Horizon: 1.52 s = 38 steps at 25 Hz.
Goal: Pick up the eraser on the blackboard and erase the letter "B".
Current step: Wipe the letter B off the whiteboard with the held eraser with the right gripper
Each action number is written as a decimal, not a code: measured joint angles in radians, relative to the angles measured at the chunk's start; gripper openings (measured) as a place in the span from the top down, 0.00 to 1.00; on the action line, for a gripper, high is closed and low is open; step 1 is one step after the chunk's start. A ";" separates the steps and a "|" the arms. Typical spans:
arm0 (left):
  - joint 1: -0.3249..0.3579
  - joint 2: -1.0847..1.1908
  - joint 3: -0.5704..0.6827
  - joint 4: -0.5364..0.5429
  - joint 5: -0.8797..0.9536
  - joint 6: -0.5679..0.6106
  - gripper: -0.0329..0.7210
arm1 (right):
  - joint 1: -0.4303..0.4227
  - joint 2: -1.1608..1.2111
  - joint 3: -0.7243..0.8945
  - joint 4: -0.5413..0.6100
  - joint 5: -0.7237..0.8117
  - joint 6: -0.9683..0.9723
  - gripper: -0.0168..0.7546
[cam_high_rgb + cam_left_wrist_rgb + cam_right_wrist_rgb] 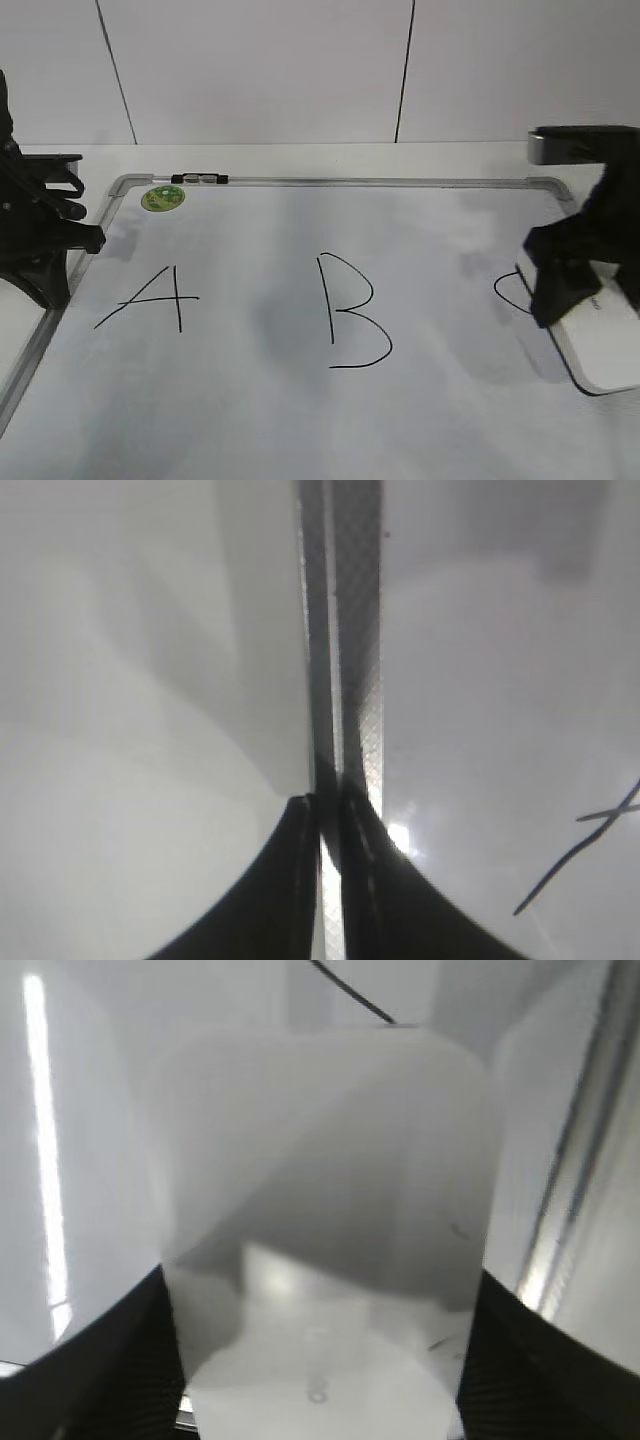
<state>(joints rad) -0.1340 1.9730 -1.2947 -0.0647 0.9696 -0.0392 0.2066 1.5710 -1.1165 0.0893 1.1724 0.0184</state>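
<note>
Jaws, right gripper (320,1360): black, spread to either side of the flat white rounded-rectangular plastic eraser (325,1210), one at each long edge; whether they press it cannot be told. Jaws, left gripper (328,880): black, clenched together with only a sliver of light between the tips, holding nothing, poised over the silver-grey metal frame strip of the board.

Eraser, exterior view (600,340): lies on the right part of the large white dry-erase board (300,420), thin dark underside edge visible, partly covering a black hand-drawn letter "C" (508,296). Faint marking on its top, unreadable.

Writing on board: thin black capital letter "B" (355,312) at centre, intact, well apart from the eraser; black letter "A" (150,298) to its left, near the left gripper (40,235).

Labels: round green sticker (163,197) at the far left corner, print illegible; small black-and-silver marker (200,179) just beside it on the far frame edge.

Surroundings: white bench (300,155) beneath the board; white panelled wall (260,70) with dark vertical seams behind.
</note>
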 joint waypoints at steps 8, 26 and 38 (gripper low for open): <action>0.000 0.000 0.000 0.000 0.002 0.000 0.93 | 0.203 0.184 -0.189 0.000 0.000 0.035 0.27; 0.000 0.000 0.000 0.000 0.003 0.000 0.92 | 0.380 0.628 -0.653 -0.041 0.057 0.038 0.27; 0.000 0.000 0.000 0.000 0.002 0.000 0.92 | 0.395 0.655 -0.691 -0.067 0.085 0.038 0.27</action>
<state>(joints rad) -0.1340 1.9730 -1.2947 -0.0647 0.9712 -0.0392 0.6020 2.2258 -1.8075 0.0226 1.2572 0.0567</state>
